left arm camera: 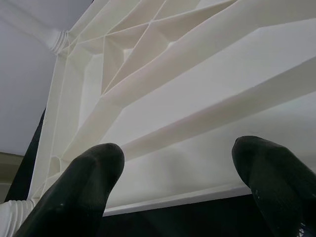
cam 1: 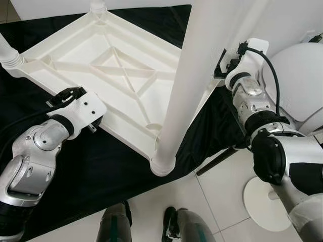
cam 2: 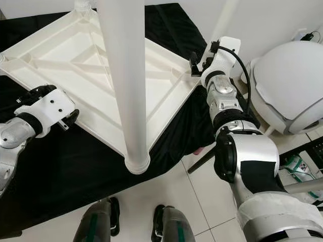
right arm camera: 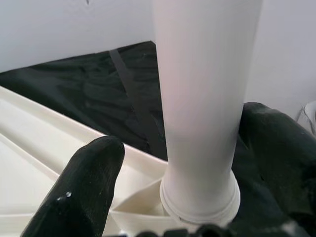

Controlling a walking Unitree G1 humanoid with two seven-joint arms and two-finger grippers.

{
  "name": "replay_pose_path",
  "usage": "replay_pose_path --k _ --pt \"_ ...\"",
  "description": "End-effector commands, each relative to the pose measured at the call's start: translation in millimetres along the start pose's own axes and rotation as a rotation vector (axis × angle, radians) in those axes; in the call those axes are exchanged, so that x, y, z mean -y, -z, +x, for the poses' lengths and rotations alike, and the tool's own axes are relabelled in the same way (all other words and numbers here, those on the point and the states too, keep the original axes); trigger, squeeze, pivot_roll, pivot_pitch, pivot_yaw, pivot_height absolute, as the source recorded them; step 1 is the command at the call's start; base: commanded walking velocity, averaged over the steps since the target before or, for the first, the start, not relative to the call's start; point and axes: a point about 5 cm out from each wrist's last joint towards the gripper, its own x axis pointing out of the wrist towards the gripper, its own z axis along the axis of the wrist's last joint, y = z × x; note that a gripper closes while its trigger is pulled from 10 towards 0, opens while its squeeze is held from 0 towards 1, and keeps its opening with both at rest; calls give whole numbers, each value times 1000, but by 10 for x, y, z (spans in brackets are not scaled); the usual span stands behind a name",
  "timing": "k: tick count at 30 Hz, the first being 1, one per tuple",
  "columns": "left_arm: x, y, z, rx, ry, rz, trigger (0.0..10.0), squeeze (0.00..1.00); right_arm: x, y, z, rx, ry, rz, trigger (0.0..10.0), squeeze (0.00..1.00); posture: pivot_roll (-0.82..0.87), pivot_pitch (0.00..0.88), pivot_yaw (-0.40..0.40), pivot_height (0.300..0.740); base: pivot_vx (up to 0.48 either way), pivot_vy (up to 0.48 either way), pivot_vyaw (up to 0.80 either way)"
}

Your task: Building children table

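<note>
Nearest the camera rises a white plastic tubular leg [cam 2: 123, 80], seated in a corner socket of the inverted white ribbed plastic children's table [cam 1: 108, 65], which lies on a black cloth [cam 1: 91, 176] with further legs at other corners. Right claw [right arm camera: 173, 163], fingers spread, brackets another leg [right arm camera: 205, 98] just above its collar; whether the fingers actually touch it is unclear. Left claw [left arm camera: 177, 173], wide and holding nothing, faces the near rim. Best practice: steady the rim, grip above the collar, and press straight down the socket axis, avoiding tilt.
</note>
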Motion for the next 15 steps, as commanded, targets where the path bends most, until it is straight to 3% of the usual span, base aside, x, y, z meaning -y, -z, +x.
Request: replay_pose_path --k 1,2,5,12,15 --pt "186 114 75 -58 82 -24 10000 0 -23 147 -46 -48 -21 13 10000 0 106 242 -65 740 0 0 0" --pt "141 79 79 -45 66 -27 10000 0 44 150 -55 -48 -10 18 10000 0 112 249 -58 740 0 0 0" --pt "117 69 82 -43 64 -26 10000 0 47 132 -51 -36 -13 31 10000 0 119 249 -54 740 0 0 0" --pt "183 126 23 -66 113 -16 10000 0 74 165 -63 -50 6 31 10000 0 134 259 -50 740 0 0 0" --pt "228 134 -31 -65 152 -1 10000 0 146 72 -39 -20 44 15 10000 0 143 268 -51 740 0 0 0"
